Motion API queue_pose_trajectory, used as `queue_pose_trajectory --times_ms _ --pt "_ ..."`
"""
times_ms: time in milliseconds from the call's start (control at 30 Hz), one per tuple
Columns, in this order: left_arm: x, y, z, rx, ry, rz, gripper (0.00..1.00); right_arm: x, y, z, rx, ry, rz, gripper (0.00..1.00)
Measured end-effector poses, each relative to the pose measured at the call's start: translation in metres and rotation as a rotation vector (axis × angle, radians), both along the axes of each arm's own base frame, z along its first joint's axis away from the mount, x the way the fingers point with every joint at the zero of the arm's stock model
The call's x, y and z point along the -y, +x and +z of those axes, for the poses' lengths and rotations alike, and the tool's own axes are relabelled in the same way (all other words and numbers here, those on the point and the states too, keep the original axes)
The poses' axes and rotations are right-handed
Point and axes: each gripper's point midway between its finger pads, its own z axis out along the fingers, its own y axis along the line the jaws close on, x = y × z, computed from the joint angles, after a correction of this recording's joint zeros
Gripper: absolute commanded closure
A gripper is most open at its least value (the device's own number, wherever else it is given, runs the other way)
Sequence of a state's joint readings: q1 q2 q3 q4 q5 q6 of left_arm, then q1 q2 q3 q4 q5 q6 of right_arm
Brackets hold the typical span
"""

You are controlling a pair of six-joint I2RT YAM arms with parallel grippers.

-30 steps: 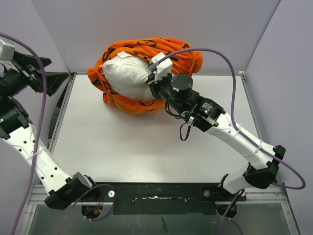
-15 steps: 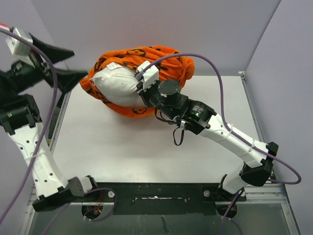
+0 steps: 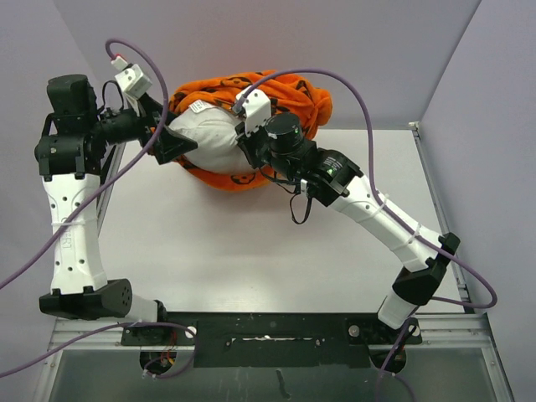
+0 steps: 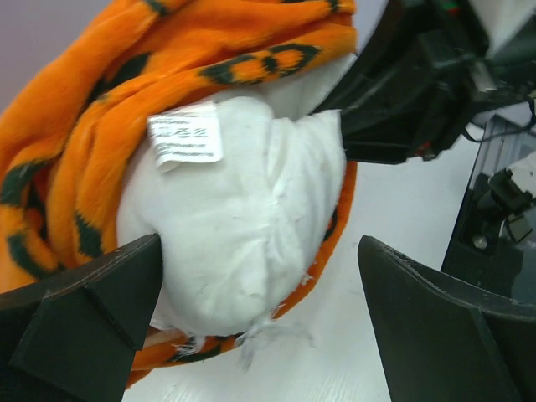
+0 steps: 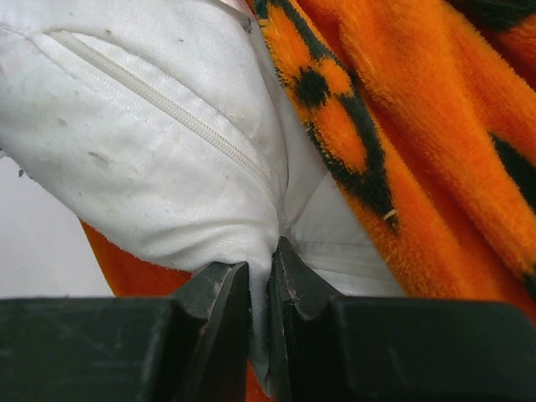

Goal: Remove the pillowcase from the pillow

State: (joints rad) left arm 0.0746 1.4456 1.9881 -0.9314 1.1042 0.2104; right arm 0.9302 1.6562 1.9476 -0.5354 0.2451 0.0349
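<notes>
The white pillow (image 3: 211,138) sticks out of the orange patterned pillowcase (image 3: 289,94), which is bunched round its back and right end above the table's far edge. My right gripper (image 3: 244,149) is shut on a pinch of the pillow's white fabric (image 5: 142,142) close to its zipper (image 5: 167,105), with the pillowcase (image 5: 435,142) just to the right. My left gripper (image 3: 172,130) is wide open at the pillow's left end. In the left wrist view its jaws straddle the pillow's exposed corner (image 4: 243,226), below the sewn tag (image 4: 186,138), without gripping it.
The bundle hangs from my right gripper above the white table (image 3: 251,251). A side wall (image 3: 25,50) stands behind my left arm. The right arm (image 3: 368,205) stretches diagonally over the table's right half.
My left arm has swung in from the left wall to the pillow's left end, jaws still open. My right gripper has dragged the pillow a little to the left, keeping its hold.
</notes>
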Motion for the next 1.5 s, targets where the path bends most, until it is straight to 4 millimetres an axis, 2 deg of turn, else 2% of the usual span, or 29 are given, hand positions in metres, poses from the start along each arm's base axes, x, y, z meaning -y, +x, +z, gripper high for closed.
queue_pose_trajectory --times_ms 100,200,400,567,600,700,733,767,800,833,867,1000,1033,1133,1333,1433,1500 --pt "0.013 -0.013 0.002 0.05 0.057 -0.046 0.02 -0.001 0.001 -0.004 -0.016 -0.018 0.005 1.0" --pt "0.018 -0.017 -0.006 0.078 0.119 -0.062 0.02 -0.002 -0.002 -0.007 -0.031 -0.032 0.018 1.0" --pt "0.024 -0.01 -0.031 0.117 0.243 -0.053 0.02 -0.007 -0.012 -0.013 -0.054 -0.047 0.069 1.0" --pt "0.026 -0.004 -0.045 0.161 0.338 -0.033 0.02 -0.02 -0.031 -0.02 -0.079 -0.07 0.17 1.0" --pt "0.027 -0.004 -0.047 0.17 0.351 -0.033 0.06 -0.022 -0.036 -0.021 -0.088 -0.073 0.194 1.0" --pt "0.028 -0.005 -0.053 0.199 0.387 -0.036 0.31 -0.027 -0.044 -0.024 -0.108 -0.071 0.244 1.0" --pt "0.029 -0.005 -0.056 0.203 0.397 -0.04 0.46 -0.028 -0.045 -0.025 -0.117 -0.069 0.256 1.0" --pt "0.03 -0.006 -0.059 0.209 0.409 -0.044 0.65 -0.028 -0.047 -0.027 -0.13 -0.067 0.266 0.98" --pt "0.03 -0.007 -0.063 0.209 0.419 -0.048 0.81 -0.027 -0.047 -0.028 -0.144 -0.063 0.269 0.94" --pt "0.032 -0.008 -0.069 0.211 0.431 -0.059 0.91 -0.026 -0.047 -0.029 -0.155 -0.06 0.27 0.9" --pt "0.033 -0.01 -0.072 0.205 0.435 -0.066 0.98 -0.024 -0.046 -0.03 -0.168 -0.055 0.269 0.87" --pt "0.039 -0.012 -0.083 0.214 0.448 -0.099 1.0 -0.013 -0.038 -0.032 -0.21 -0.032 0.235 0.64" --pt "0.039 -0.012 -0.086 0.211 0.451 -0.101 1.0 -0.01 -0.036 -0.029 -0.21 -0.023 0.227 0.57" --pt "0.038 -0.015 -0.091 0.2 0.459 -0.107 1.0 0.001 -0.038 -0.009 -0.187 0.03 0.211 0.47" --pt "0.038 -0.025 -0.1 0.151 0.468 -0.125 1.0 0.04 -0.059 0.07 -0.026 0.176 0.2 0.41" --pt "0.037 -0.029 -0.102 0.125 0.469 -0.128 1.0 0.051 -0.067 0.091 0.025 0.197 0.205 0.36" --pt "0.036 -0.032 -0.101 0.115 0.466 -0.128 1.0 0.05 -0.07 0.093 0.042 0.182 0.216 0.33"
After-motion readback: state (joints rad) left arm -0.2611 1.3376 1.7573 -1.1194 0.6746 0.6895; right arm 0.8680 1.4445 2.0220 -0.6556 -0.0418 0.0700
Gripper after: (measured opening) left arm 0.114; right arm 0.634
